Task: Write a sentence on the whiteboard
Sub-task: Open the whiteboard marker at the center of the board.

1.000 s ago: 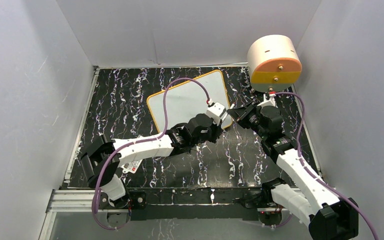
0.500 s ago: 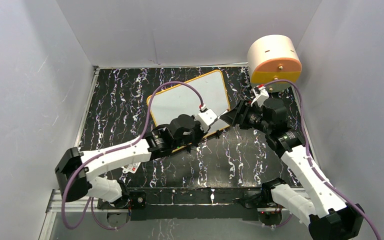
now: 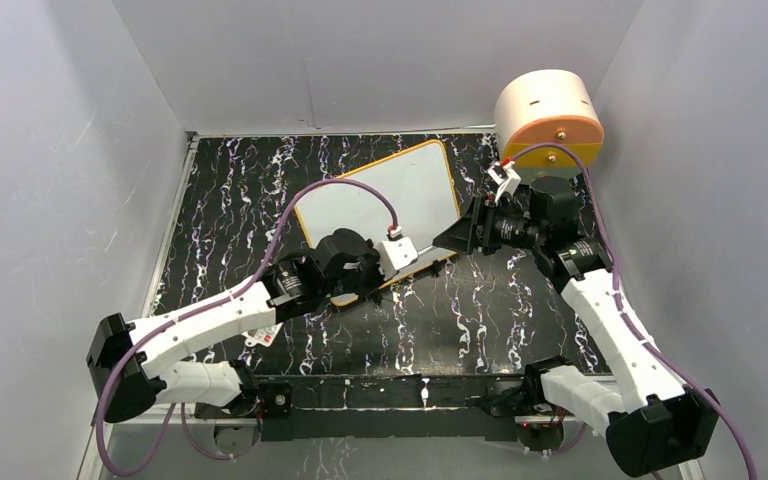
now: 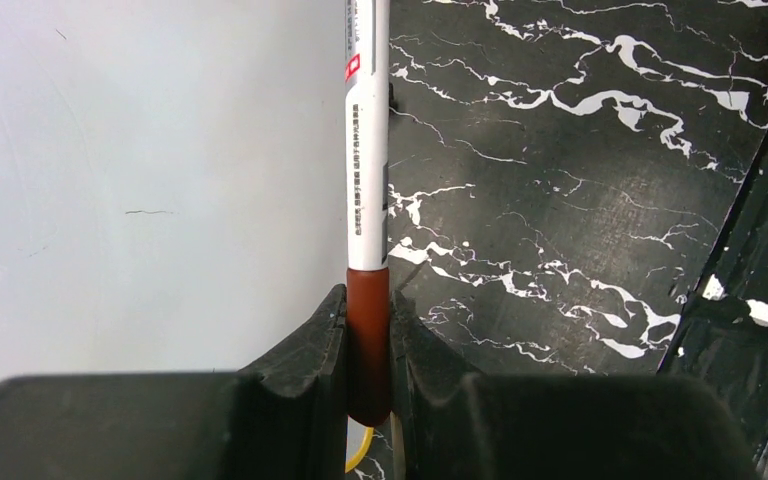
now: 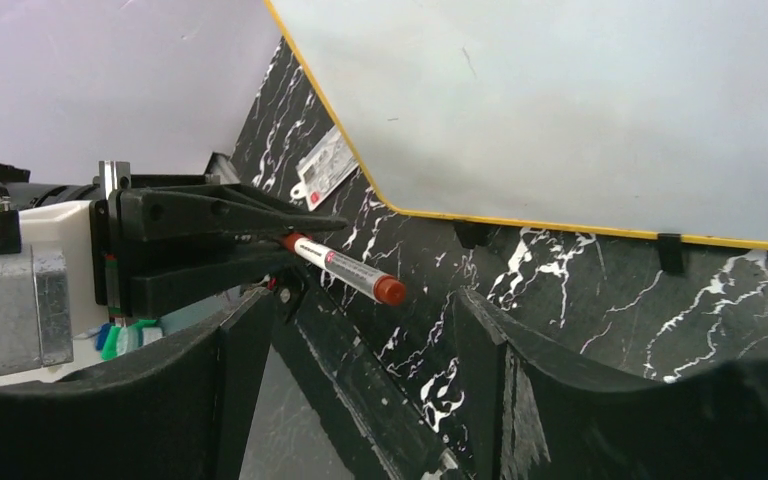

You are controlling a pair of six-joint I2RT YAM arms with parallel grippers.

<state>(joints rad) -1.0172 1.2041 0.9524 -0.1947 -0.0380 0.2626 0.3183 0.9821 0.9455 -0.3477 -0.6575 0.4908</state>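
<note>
The whiteboard point(image 3: 380, 195), white with an orange-yellow frame, lies tilted on the black marbled table; its face point(image 4: 140, 180) point(image 5: 580, 100) is plain white and the sentence is out of view. My left gripper point(image 3: 428, 268) point(image 4: 368, 340) is shut on the reddish-brown end of a white marker point(image 4: 367, 150), which points out past the board's near right edge. In the right wrist view the marker point(image 5: 345, 270) ends in a reddish-brown tip just ahead of my right gripper point(image 5: 360, 330) point(image 3: 450, 238). That gripper is open with nothing between its jaws.
A round beige drum with an orange front point(image 3: 548, 125) stands at the back right corner. A small white printed card point(image 3: 265, 335) point(image 5: 322, 165) lies near the left arm. Grey walls enclose the table point(image 3: 480, 320) on three sides.
My right gripper has opened and let go of the marker, and has turned. The left arm has pulled leftward and nearer with the marker still in its jaws.
</note>
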